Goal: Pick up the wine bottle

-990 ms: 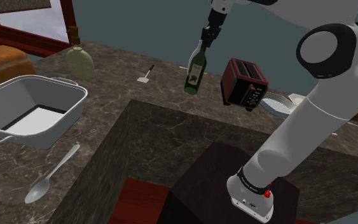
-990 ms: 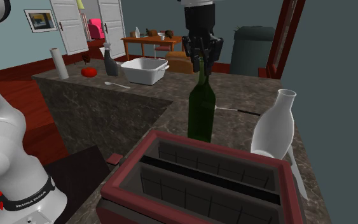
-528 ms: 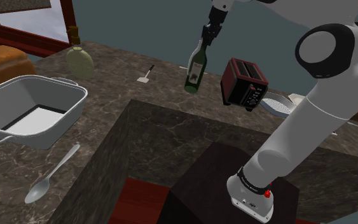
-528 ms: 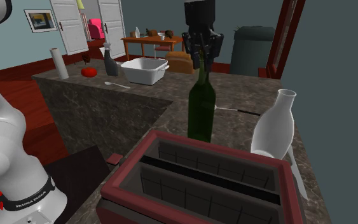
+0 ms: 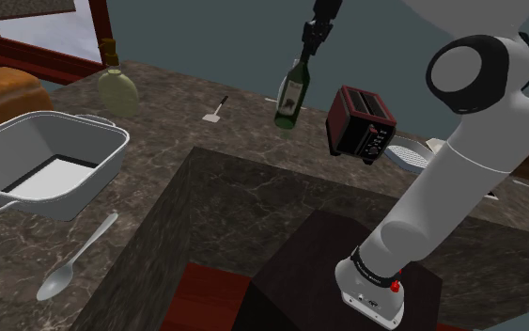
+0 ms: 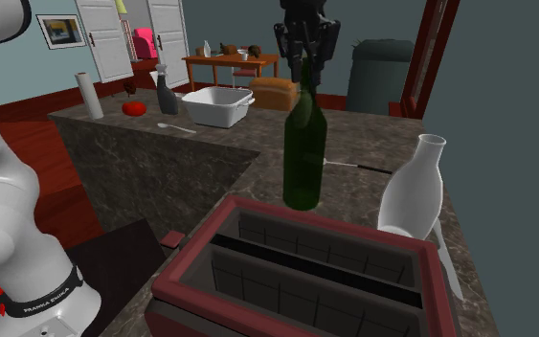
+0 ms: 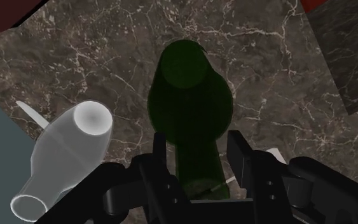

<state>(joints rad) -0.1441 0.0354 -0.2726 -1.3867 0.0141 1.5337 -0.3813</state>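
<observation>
Black gripper (image 5: 306, 49) clamped on neck of dark green wine bottle (image 5: 290, 97), fingers (image 7: 160, 153) pressing neck from both sides. Wine bottle hangs directly below gripper, slightly tilted, base looks clear of dark marble countertop (image 5: 159, 141). White bottle (image 7: 69, 143) just beside wine bottle. Red toaster (image 5: 359, 120) near, below gripper level.

The wine bottle's (image 6: 303, 144) mouth is hidden between the gripper's (image 6: 305, 59) fingers. The toaster (image 6: 190, 257) runs off the second exterior view's lower edge and hides the white bottle's (image 6: 413, 191) base, at its two o'clock.
</observation>
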